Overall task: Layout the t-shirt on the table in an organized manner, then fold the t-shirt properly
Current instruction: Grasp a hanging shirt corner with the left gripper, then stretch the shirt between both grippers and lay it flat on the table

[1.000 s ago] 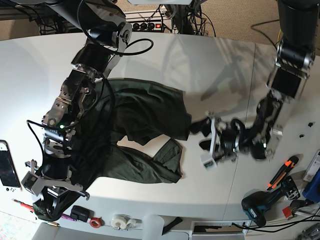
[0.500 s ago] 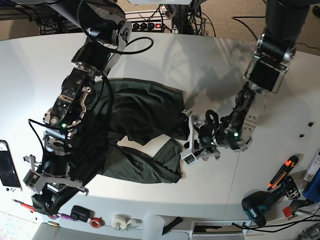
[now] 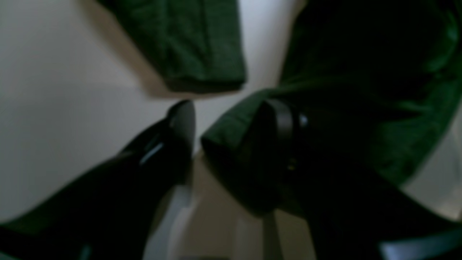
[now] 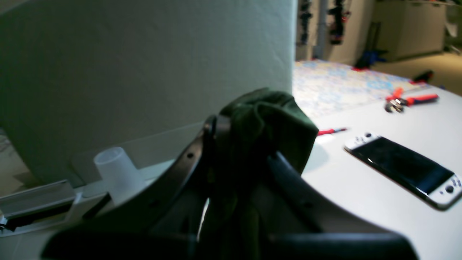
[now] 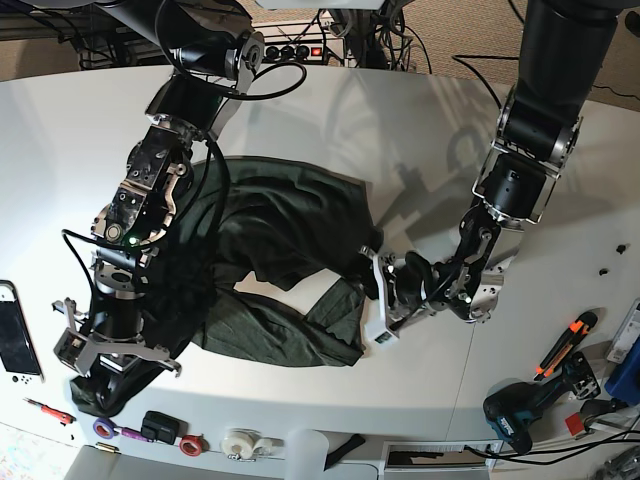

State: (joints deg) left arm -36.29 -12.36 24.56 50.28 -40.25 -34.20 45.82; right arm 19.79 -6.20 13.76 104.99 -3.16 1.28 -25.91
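Note:
The dark green t-shirt (image 5: 285,250) lies crumpled on the white table (image 5: 400,130), left of centre. My right gripper (image 5: 95,390) is at the table's front left and is shut on a bunch of the shirt (image 4: 267,112), held well above the tabletop (image 4: 361,195). My left gripper (image 5: 373,300) is low at the shirt's right edge. In the left wrist view it (image 3: 231,121) is open, with a folded hem of the shirt (image 3: 231,144) lying between the fingers and against the right one (image 3: 279,122).
A game console (image 5: 15,330) lies at the left edge, also in the right wrist view (image 4: 404,169), with red pliers (image 4: 408,100) beyond it. Tape rolls (image 5: 240,442) and a white tube (image 4: 112,162) sit at the front edge. A drill (image 5: 520,412) and an orange-handled tool (image 5: 565,345) lie at the front right.
My left arm has moved down and a little left, bringing its gripper from open tabletop to the shirt's right edge. The right gripper has stayed near the front left, still holding the shirt.

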